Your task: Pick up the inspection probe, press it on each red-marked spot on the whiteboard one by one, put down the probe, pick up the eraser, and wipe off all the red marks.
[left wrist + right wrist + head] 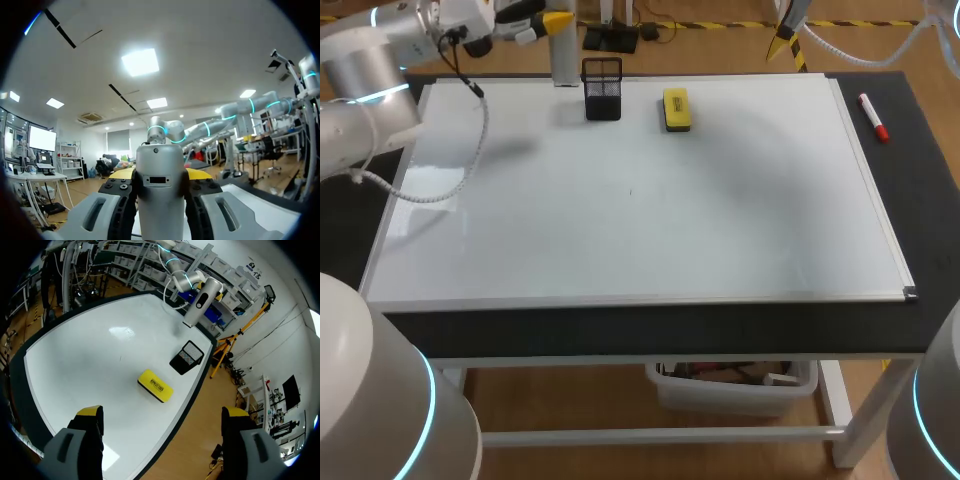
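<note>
The silver inspection probe (pixel 563 55) stands upright over the whiteboard's (pixel 650 220) back edge, near the left. My left gripper (pixel 545 22) is shut on it. In the left wrist view the probe (pixel 160 200) fills the gap of the left gripper (pixel 160 175). The yellow eraser (pixel 676 108) lies on the board at the back middle. My right gripper (pixel 162 412) hangs open and empty high above the eraser (pixel 155 385), with the probe (pixel 201 302) farther ahead. I see no red marks on the board, only a tiny dark speck (pixel 630 191).
A black mesh pen holder (pixel 603 88) stands on the board between the probe and the eraser. A red marker (pixel 873 117) lies on the black tabletop, right of the board's frame. The right gripper (pixel 785 35) shows at the back edge.
</note>
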Controlling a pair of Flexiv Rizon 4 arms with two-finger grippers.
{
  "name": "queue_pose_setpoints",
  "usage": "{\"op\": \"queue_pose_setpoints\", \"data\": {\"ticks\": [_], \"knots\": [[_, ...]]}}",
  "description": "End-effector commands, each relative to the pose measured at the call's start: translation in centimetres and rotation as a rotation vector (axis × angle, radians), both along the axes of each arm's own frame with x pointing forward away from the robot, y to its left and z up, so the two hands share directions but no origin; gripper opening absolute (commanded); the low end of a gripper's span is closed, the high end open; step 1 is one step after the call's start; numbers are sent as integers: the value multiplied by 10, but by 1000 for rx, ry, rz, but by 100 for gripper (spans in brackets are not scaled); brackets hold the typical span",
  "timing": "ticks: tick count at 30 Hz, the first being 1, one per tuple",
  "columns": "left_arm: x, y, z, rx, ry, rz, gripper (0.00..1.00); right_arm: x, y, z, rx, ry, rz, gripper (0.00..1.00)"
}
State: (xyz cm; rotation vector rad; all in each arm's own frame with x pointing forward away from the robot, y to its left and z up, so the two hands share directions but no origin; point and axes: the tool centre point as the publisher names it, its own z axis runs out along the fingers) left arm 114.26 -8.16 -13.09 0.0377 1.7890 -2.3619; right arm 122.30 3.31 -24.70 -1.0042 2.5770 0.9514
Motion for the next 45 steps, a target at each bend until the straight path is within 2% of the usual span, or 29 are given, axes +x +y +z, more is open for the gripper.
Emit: {"op": "queue_pose_setpoints", "data": {"ticks": [1,9,21,45], "knots": [[17,-14,-1,2,-19,-81,0,-3,0,3,-8,-6,-2,100],[33,-35,1,-3,-24,-109,0,-3,0,3,-8,-6,-2,100],[58,-51,-9,2,-24,-151,0,-3,0,3,-8,-6,-2,100],[85,-62,-39,0,-4,-197,0,-3,0,3,-8,-6,-2,100]]}}
